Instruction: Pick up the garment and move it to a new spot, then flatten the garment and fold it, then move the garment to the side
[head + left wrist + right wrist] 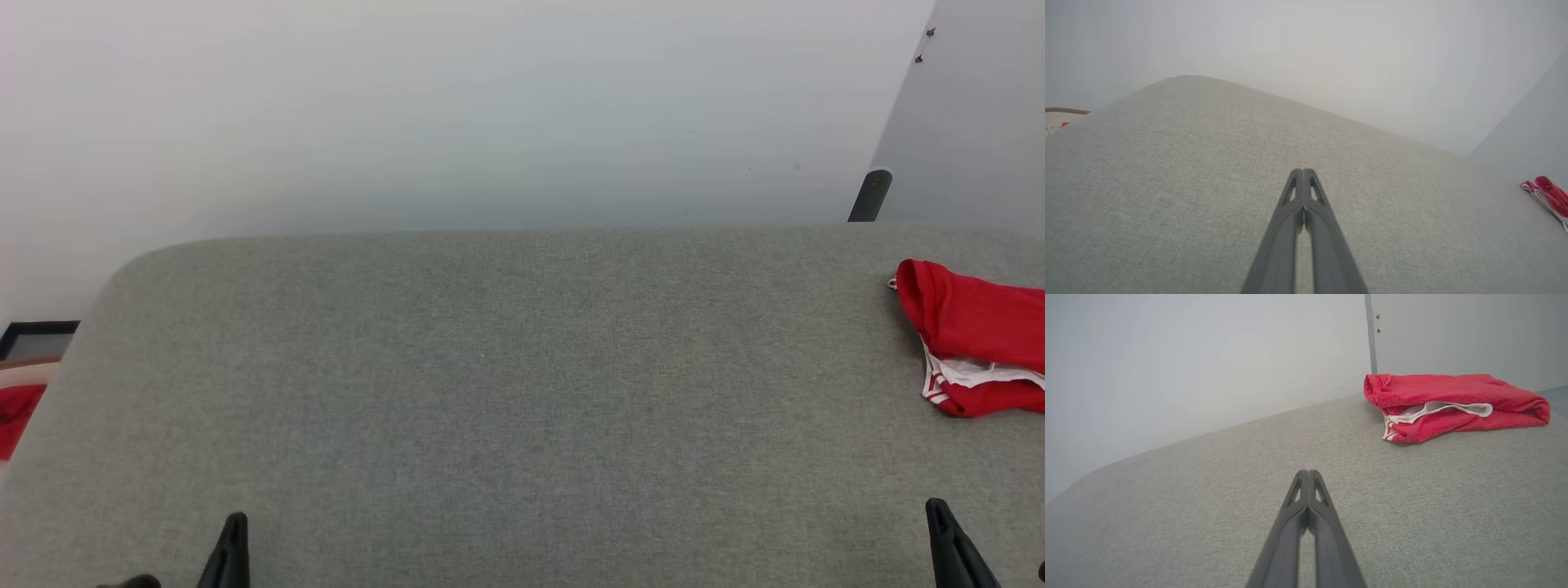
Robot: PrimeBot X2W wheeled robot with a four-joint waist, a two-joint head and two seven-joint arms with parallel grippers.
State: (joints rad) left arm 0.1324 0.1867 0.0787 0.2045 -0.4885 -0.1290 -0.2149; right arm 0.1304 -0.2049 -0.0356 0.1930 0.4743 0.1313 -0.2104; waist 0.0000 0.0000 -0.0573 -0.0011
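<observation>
The garment (971,335), bright red with white lining and striped trim, lies folded in a compact bundle at the far right of the grey table (522,392). The right wrist view shows the garment (1453,406) ahead and to the right, and the garment (1549,196) peeks in at the right edge of the left wrist view. My left gripper (235,523) hovers at the front left, shut and empty, its tips (1302,173) pressed together. At the front right, my right gripper (937,510) is also shut with nothing held, its tips (1308,473) touching, well short of the garment.
A pale wall stands behind the table, with a dark post (869,196) at its back right corner. Off the table's left edge sits a cream basket (24,376) with plain red cloth (16,412) in it. The table's rounded back left corner (147,261) is far off.
</observation>
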